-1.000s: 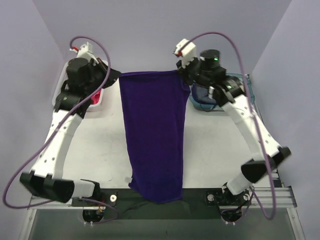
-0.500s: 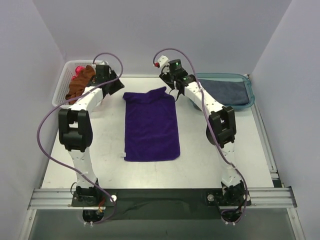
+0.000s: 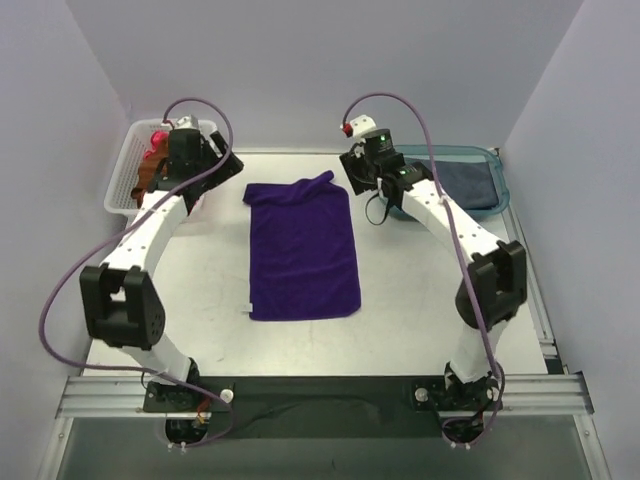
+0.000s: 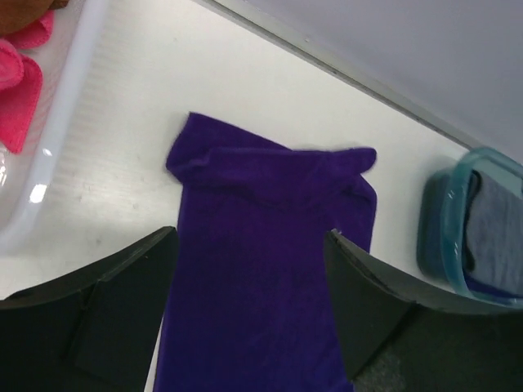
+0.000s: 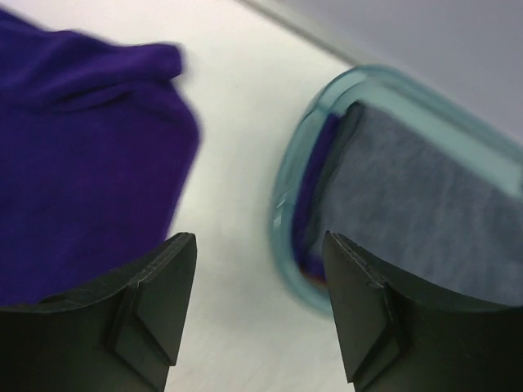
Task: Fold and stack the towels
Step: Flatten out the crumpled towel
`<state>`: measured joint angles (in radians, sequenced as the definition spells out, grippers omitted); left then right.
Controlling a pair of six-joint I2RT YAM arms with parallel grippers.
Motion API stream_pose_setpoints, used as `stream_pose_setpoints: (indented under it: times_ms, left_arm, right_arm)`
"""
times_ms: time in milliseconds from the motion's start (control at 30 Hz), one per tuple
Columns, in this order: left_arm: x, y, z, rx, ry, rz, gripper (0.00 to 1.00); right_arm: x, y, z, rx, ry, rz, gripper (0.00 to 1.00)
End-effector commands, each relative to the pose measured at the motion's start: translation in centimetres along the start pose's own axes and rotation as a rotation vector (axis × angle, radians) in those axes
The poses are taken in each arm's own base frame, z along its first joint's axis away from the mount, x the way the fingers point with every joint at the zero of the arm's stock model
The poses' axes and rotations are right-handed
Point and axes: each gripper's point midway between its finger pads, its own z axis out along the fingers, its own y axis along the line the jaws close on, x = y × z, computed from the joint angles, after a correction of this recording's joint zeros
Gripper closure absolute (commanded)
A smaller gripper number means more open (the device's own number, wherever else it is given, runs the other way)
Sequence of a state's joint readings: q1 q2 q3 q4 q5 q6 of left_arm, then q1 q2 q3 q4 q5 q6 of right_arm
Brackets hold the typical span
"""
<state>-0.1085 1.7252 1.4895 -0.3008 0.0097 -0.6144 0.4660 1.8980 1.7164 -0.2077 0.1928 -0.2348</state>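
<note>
A deep purple towel [image 3: 302, 250] lies spread flat on the table, its far edge rumpled and its far right corner bunched up [image 3: 320, 181]. My left gripper [image 3: 224, 166] hovers open beside the far left corner; in the left wrist view its fingers [image 4: 251, 237] stand wide above the purple towel [image 4: 270, 196], holding nothing. At the far right corner my right gripper [image 3: 356, 172] is open too, its fingers [image 5: 260, 237] empty over bare table between the purple towel [image 5: 82, 163] and the tub. A slate blue-grey towel [image 5: 417, 204] lies folded in the tub.
A teal translucent tub [image 3: 497, 170] stands at the back right, its rim [image 5: 286, 204] close to my right fingers. The white lattice basket [image 3: 122, 180] at the back left holds a rust-brown towel [image 3: 150, 172] and a pink towel [image 4: 16, 90].
A second ago both grippers held the purple towel up by its far corners. It now lies flat on the table, both grippers have opened and drawn back from the corners.
</note>
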Motion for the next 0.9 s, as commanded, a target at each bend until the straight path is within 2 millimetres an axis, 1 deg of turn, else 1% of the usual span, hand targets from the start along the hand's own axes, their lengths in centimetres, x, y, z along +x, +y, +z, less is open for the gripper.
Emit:
stream_pose_setpoints:
  times_ms: [0,33,67,100,133,167,200,233,300,333,400,433,467,533,567,600,633,667,733,767,867]
  left_arm:
    - [4.2,-1.7,-5.4,0.041,0.064,0.066,0.19]
    - [5.4,-1.7,-7.2,0.050,0.080,0.081,0.21]
    - [7.2,-1.7,-8.0,0.055,0.115,0.092,0.23]
    - [11.1,-0.9,-8.5,0.045,0.192,0.118,0.25]
    - [12.5,-1.1,-9.9,0.063,0.212,0.137,0.28]
    - [13.9,-0.5,-10.3,0.043,0.230,0.149,0.30]
    - [16.8,1.3,-10.6,0.004,0.291,0.153,0.33]
    - [18.6,1.2,-11.4,0.013,0.327,0.175,0.39]
    - [21.3,2.3,-11.9,-0.005,0.389,0.176,0.45]
    - [23.4,3.2,-12.4,-0.017,0.437,0.193,0.48]
    - [24.9,3.6,-12.6,-0.031,0.463,0.210,0.50]
    - [26.1,4.3,-12.6,-0.050,0.489,0.224,0.50]
    - [27.0,4.2,-12.9,-0.047,0.508,0.245,0.50]
    - [28.2,4.5,-12.9,-0.061,0.540,0.264,0.50]
    - [29.2,4.9,-12.7,-0.076,0.567,0.284,0.51]
    - [29.7,5.1,-12.7,-0.083,0.582,0.296,0.51]
    - [30.4,5.8,-12.6,-0.112,0.610,0.308,0.51]
    - [30.8,6.1,-12.6,-0.129,0.621,0.318,0.51]
    - [31.7,7.0,-13.0,-0.165,0.648,0.341,0.51]
    - [32.1,7.4,-13.1,-0.176,0.661,0.351,0.51]
    - [33.8,8.9,-14.2,-0.209,0.727,0.363,0.52]
  right_arm:
    - [2.6,5.6,-6.2,-0.221,0.050,0.212,0.41]
    - [4.1,6.6,-6.9,-0.244,0.084,0.232,0.44]
    - [4.3,8.1,-8.7,-0.317,0.085,0.294,0.47]
    - [7.3,10.0,-9.2,-0.352,0.152,0.290,0.49]
    - [8.4,11.1,-9.9,-0.378,0.175,0.293,0.53]
    - [9.0,11.9,-10.8,-0.394,0.182,0.312,0.55]
    - [11.6,12.8,-11.0,-0.402,0.240,0.302,0.58]
    - [12.5,14.0,-11.6,-0.425,0.262,0.293,0.63]
    - [14.1,15.5,-12.4,-0.460,0.310,0.322,0.69]
    - [15.7,16.4,-12.7,-0.472,0.345,0.316,0.74]
    - [17.4,17.4,-12.9,-0.489,0.398,0.321,0.76]
    - [18.6,18.0,-13.0,-0.494,0.430,0.312,0.77]
    - [19.6,18.7,-13.0,-0.502,0.462,0.297,0.77]
    - [20.9,19.3,-13.0,-0.502,0.501,0.288,0.78]
    - [22.2,19.8,-12.8,-0.500,0.539,0.272,0.79]
    - [22.9,20.0,-12.7,-0.498,0.561,0.267,0.79]
    - [23.5,20.1,-12.7,-0.495,0.580,0.261,0.80]
    - [24.6,20.4,-12.6,-0.492,0.611,0.251,0.81]
    - [25.6,20.6,-12.8,-0.492,0.640,0.245,0.85]
    - [26.5,20.6,-13.0,-0.491,0.661,0.239,0.85]
    - [27.7,20.4,-14.1,-0.486,0.699,0.233,0.86]
